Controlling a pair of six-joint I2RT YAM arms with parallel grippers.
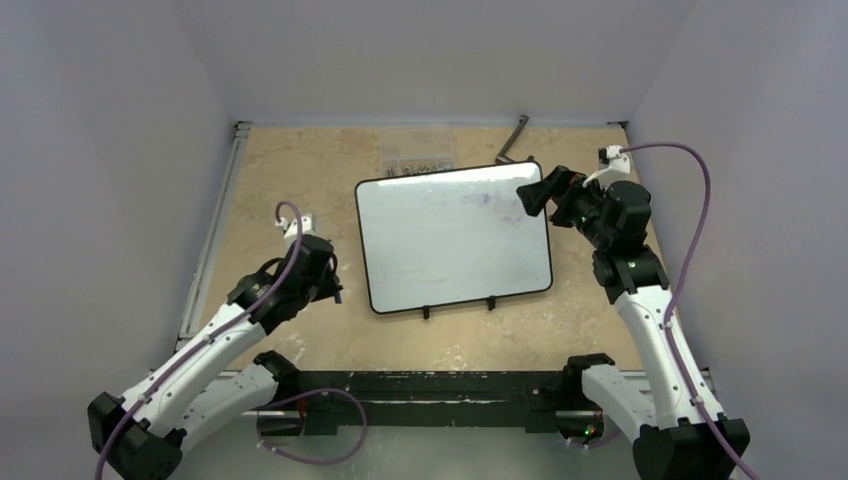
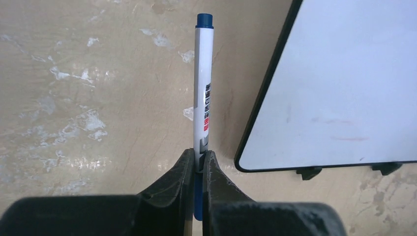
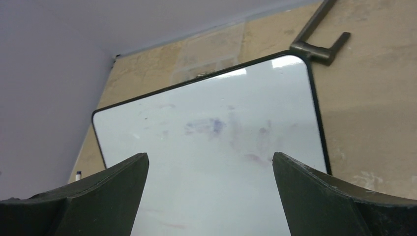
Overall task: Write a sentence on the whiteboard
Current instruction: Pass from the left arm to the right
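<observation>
The whiteboard (image 1: 450, 240) lies flat mid-table, glossy white with a thin black frame. Its near-left corner shows in the left wrist view (image 2: 344, 83). No sentence is written yet; the board shows only faint purple smudges (image 3: 206, 127). My left gripper (image 1: 325, 275) sits left of the board, low over the table, shut on a white marker with blue ends (image 2: 202, 88). The marker lies crosswise in the fingertips (image 2: 197, 153). My right gripper (image 1: 530, 195) hovers over the board's far right part, jaws wide open (image 3: 210, 156) with nothing between them.
Two black clips (image 1: 426, 312) sit on the board's near edge. A dark metal L-shaped bar (image 1: 512, 140) lies by the far wall, just beyond the board's far right corner (image 3: 317, 37). A clear packet of small parts (image 1: 420, 160) lies behind the board. A metal rail (image 1: 215, 230) edges the table's left side.
</observation>
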